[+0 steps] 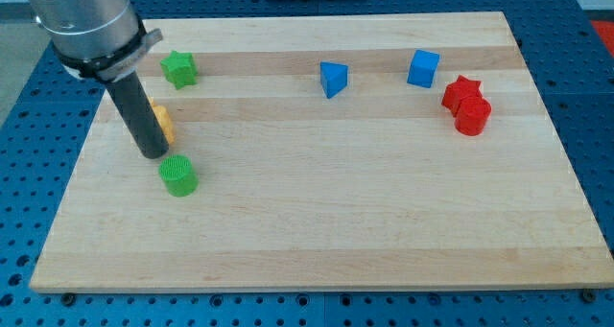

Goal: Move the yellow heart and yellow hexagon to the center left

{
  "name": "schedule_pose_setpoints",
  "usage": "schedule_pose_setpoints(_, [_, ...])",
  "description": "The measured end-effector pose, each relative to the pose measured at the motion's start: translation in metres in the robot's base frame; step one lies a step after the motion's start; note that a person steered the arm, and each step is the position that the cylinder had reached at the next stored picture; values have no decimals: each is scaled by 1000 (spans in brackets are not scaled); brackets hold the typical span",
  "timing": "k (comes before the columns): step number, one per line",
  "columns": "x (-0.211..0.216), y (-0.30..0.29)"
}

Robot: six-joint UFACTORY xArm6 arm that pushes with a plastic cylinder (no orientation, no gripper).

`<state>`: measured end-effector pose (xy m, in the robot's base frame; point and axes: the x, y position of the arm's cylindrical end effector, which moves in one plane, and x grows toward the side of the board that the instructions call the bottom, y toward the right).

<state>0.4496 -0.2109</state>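
My tip (153,154) stands at the view's left, near the board's left edge. A yellow block (164,123) shows just right of the rod and is mostly hidden behind it; its shape cannot be made out. I see only one yellow block; a second one does not show. The tip is just above and left of a green cylinder (177,174). A green star (178,68) lies above the yellow block, near the board's top left.
A blue triangular block (333,79) and a blue cube (423,68) lie at the top middle and top right. A red star (460,91) touches a red cylinder (472,116) at the right. The wooden board (336,221) rests on a blue perforated table.
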Motion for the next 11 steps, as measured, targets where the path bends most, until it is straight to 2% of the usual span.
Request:
schedule_pose_setpoints(1, [-12, -19])
schedule_pose_setpoints(2, [-4, -23])
schedule_pose_setpoints(3, [14, -2])
schedule_pose_setpoints(4, [1, 46])
schedule_pose_setpoints(5, [-36, 68])
schedule_pose_setpoints(9, [-34, 14])
schedule_pose_setpoints(10, [-34, 14])
schedule_pose_setpoints(11, [-33, 46])
